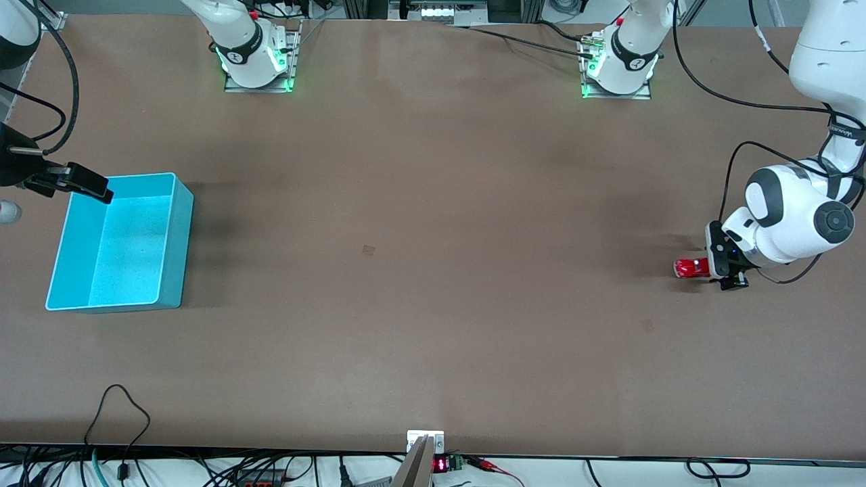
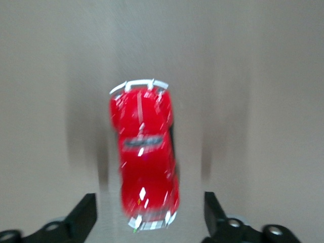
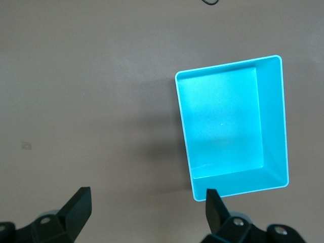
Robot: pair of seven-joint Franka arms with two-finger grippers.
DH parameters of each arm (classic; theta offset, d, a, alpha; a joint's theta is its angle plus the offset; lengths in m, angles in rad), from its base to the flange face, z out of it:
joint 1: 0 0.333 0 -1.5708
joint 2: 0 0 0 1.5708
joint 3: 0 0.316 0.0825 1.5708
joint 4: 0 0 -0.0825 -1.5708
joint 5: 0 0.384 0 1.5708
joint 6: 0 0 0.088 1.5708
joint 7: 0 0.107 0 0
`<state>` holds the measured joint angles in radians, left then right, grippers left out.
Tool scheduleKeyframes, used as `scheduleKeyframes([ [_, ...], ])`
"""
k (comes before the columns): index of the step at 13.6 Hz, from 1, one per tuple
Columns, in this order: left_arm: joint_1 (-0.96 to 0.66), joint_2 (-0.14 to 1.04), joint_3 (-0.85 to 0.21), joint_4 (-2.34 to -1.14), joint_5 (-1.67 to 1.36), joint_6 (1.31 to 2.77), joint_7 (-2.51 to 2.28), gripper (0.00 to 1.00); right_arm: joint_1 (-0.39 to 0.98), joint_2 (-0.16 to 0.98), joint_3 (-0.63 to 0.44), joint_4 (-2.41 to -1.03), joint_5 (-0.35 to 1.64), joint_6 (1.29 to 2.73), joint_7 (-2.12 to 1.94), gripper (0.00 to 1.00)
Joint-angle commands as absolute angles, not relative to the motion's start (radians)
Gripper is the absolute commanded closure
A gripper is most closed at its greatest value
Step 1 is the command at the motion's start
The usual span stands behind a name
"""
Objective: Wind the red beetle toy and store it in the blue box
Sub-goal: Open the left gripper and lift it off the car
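We see the car (image 1: 689,268) on the table, well apart from the box (image 1: 172,233), toward the left arm's end. The left gripper (image 1: 718,269) straddles it with fingers wide, probably having just let go of it. The right gripper (image 1: 88,184) waits open over the box's rim.

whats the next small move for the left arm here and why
Probably lift the left end effector clear of the red beetle toy: its open fingers flank the toy's rear without touching. The right end effector waits open over the blue box.
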<state>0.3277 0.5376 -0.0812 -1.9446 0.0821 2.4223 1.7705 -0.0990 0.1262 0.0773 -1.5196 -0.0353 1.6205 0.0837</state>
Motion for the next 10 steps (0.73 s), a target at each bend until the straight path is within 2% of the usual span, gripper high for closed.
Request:
scheduleKeyframes([
  [1,0.324,0.447,-0.124,-1.885,0.081,2.269,1.786,0.00,-0.101,0.129,0.078,-1.508,-0.028,1.617,0.080,0.00],
  [7,0.267,0.347,-0.146,-1.879,0.020,2.224,1.769,0.00,-0.101,0.130,0.078,-1.508,-0.028,1.617,0.080,0.00],
  [10,0.230,0.339,-0.147,-1.878,-0.067,2.224,1.731,0.00,-0.101,0.130,0.078,-1.508,-0.028,1.617,0.080,0.00],
])
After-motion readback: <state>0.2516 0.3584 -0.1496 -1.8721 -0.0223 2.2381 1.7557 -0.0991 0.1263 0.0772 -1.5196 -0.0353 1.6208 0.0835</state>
